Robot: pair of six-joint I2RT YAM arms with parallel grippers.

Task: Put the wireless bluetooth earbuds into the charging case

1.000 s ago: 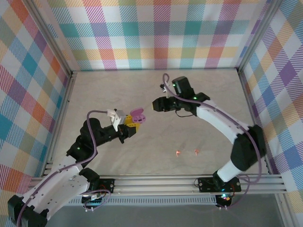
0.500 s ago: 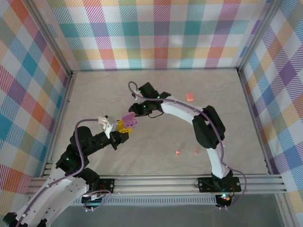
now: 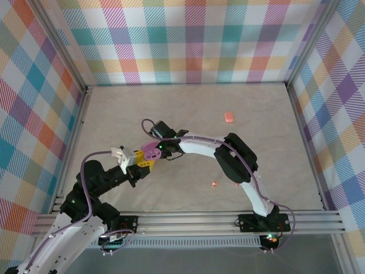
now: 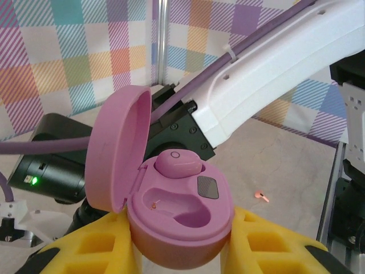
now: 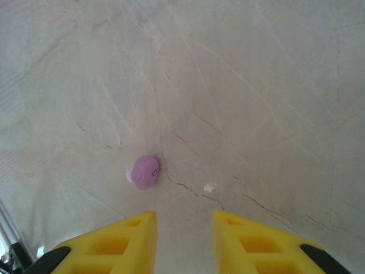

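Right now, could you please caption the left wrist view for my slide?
Left end effector holds the open lilac charging case, one earbud seated, second well empty.

open lilac case [image 4: 182, 222] holds one lilac bud [image 4: 178, 164]; a second lilac bud [image 5: 145, 171] lies loose outside.

Overhead wide; left wrist level, near case [image 4: 179, 220]; right wrist downward.

Ahead of our right claw [image 5: 183, 221] we find bare worktop [image 5: 268, 103] on every side, with only one lilac earbud [image 5: 144, 171] lying just ahead, slightly left. Just behind our left claw [image 4: 178, 228] and its open case [image 4: 122, 148], the right arm [image 4: 268, 74] crowds close, blocking the far side.
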